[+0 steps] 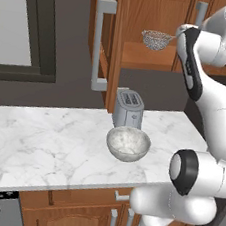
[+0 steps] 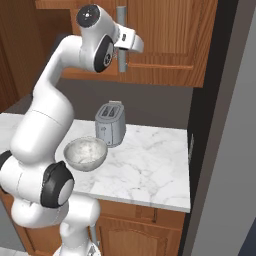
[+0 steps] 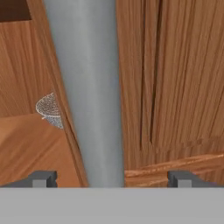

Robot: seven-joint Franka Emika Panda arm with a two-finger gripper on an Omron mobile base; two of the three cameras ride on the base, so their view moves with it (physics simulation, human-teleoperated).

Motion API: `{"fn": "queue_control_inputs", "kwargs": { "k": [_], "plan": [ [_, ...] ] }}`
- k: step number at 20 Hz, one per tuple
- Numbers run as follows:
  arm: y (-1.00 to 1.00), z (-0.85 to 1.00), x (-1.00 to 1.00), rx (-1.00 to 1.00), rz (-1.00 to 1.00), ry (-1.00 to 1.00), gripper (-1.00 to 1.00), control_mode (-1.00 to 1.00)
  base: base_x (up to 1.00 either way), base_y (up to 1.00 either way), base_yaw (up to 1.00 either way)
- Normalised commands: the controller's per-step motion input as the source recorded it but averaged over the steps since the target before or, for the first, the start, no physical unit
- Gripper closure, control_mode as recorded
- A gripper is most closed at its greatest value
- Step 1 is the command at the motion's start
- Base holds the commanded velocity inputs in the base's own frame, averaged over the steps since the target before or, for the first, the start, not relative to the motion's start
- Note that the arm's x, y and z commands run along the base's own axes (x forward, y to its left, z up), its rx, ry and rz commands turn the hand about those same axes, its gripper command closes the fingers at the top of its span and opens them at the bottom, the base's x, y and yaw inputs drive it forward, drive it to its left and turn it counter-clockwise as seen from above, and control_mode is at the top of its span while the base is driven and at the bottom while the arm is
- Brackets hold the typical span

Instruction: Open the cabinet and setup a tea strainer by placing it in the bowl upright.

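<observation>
The cabinet (image 1: 147,18) hangs on the wall with its left door (image 1: 105,43) swung open. The tea strainer (image 1: 157,39) sits inside on the wooden shelf, and its mesh (image 3: 50,109) shows left of the door edge in the hand view. My gripper (image 3: 113,178) is open, with the right door's grey bar handle (image 3: 87,87) standing between its two fingertips. From the right base view the gripper (image 2: 124,41) sits up at that handle (image 2: 121,60). Below on the counter is the bowl (image 1: 127,143) (image 2: 86,153), holding nothing.
A grey two-slot toaster (image 1: 129,108) (image 2: 110,124) stands just behind the bowl on the marble counter (image 1: 40,146). A dark window frame (image 1: 39,35) is at the left. A tall grey wall (image 2: 225,150) bounds the counter's right end. Lower cabinets (image 1: 86,217) sit under the counter.
</observation>
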Motion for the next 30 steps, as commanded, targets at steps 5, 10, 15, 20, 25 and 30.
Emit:
{"fn": "queue_control_inputs", "kwargs": {
  "k": [5, 10, 15, 20, 25, 30],
  "plan": [
    [0.00, -0.08, 0.32, 0.00, 0.00, 0.00, -1.00, -1.00, 0.00, 0.00, 0.00],
    [0.00, -0.09, 0.27, 0.00, 0.03, -0.03, -1.00, -1.00, 0.00, 0.00, 0.00],
    [0.00, -0.08, 0.22, 0.00, 0.04, -0.01, -1.00, -1.00, 0.00, 0.00, 0.00],
    [0.00, 0.00, 0.15, 0.00, 0.05, 0.00, 1.00, -1.00, 0.00, 0.00, 0.00],
    [0.00, 0.00, 0.05, 0.00, 0.02, 0.00, 1.00, -1.00, 0.00, 0.00, 0.00],
    [0.00, 0.00, 0.00, 0.00, 0.00, 0.00, 1.00, -1.00, 0.00, 0.00, 0.00]
  ]
}}
